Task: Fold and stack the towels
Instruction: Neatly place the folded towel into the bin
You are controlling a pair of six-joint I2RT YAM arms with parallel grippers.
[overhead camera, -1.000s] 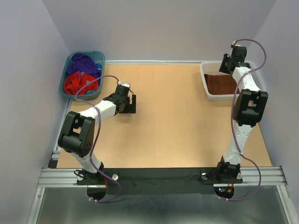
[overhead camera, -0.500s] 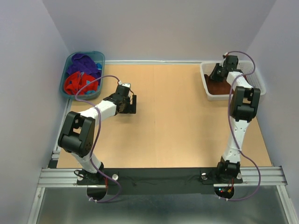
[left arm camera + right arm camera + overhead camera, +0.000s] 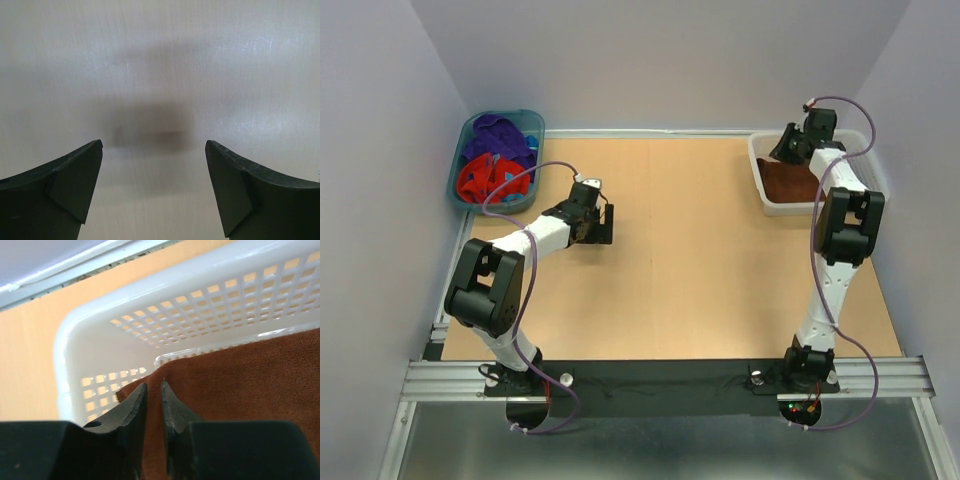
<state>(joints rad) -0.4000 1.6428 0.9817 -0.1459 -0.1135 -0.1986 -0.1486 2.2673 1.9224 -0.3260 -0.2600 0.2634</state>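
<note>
A plain brown towel (image 3: pixel 798 183) lies in the white mesh basket (image 3: pixel 756 170) at the back right. My right gripper (image 3: pixel 784 150) is down at the basket's back left corner. In the right wrist view its jaws (image 3: pixel 154 386) are nearly together, with nothing pinched between them. A purple towel (image 3: pixel 495 138) and a red towel with blue marks (image 3: pixel 485 178) are heaped in the teal tub (image 3: pixel 461 145) at the back left. My left gripper (image 3: pixel 606 222) is open and empty just above the bare table (image 3: pixel 160 75).
The basket's white mesh wall (image 3: pixel 200 305) stands close in front of my right fingers. The enclosure's grey walls run along the back and both sides. The wooden tabletop (image 3: pixel 690 260) lies between the two arms.
My right gripper dropped from above the basket's back rim into the basket onto the brown towel, then rose slightly. The left arm has not moved.
</note>
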